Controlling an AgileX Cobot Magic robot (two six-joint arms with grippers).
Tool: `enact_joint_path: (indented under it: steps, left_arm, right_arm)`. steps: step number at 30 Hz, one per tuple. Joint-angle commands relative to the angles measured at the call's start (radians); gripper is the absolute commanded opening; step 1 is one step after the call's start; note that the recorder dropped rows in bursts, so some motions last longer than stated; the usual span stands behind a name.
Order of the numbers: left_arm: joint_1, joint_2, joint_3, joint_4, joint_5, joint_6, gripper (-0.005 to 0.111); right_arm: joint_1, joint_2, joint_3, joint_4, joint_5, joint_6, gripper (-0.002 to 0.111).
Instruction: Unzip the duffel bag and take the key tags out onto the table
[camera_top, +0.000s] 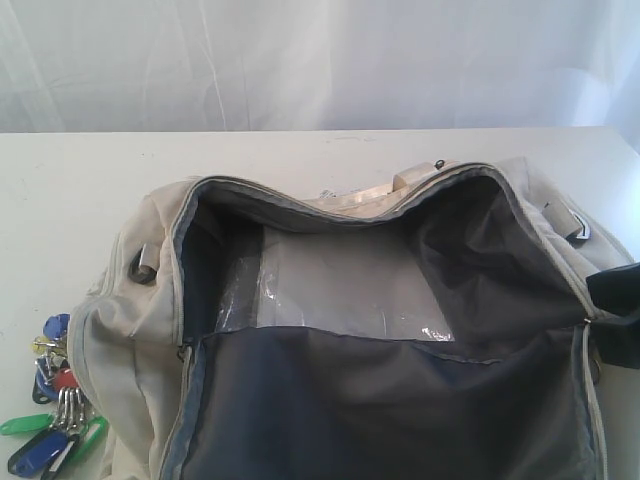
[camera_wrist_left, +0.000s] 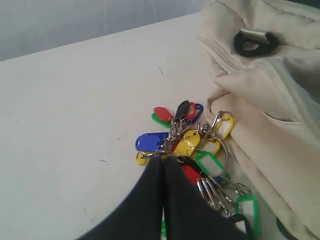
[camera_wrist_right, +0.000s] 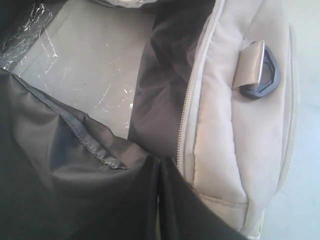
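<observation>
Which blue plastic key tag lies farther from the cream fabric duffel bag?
The fully exposed blue tag on the white table; other blue tags lie half hidden, nearer.
</observation>
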Motion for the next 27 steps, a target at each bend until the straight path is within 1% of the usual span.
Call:
enact_joint_path:
  steps: [1,19,23,25,26,27]
  left_arm:
    - [-0.008,-0.004,0.005,-0.008,-0.007,0.002,0.0]
    - [0.003,-0.004,0.005,-0.003,-0.007,0.002,0.0]
    - [0.003,-0.004,0.005,0.071,-0.004,0.002,0.0]
    - [0.003,-0.004,0.005,0.078,0.024,-0.035,0.0]
    - [0.003,-0.004,0.005,0.078,0.081,-0.112,0.0]
    - [0.003,-0.004,0.005,0.078,0.085,-0.138,0.0]
  right_arm:
    - [0.005,-0.007,0.004,-0.001,-0.004,-0.007,0.0]
    - [0.005,-0.007,0.004,-0.001,-0.004,-0.007,0.0]
    - [0.005,-0.007,0.004,-0.001,-0.004,-0.007,0.0]
    - [0.005,-0.007,0.004,-0.001,-0.004,-0.007,0.0]
    - [0.005,-0.007,0.004,-0.001,-0.004,-0.007,0.0]
    - [0.005,-0.007,0.004,-0.001,-0.004,-0.007,0.0]
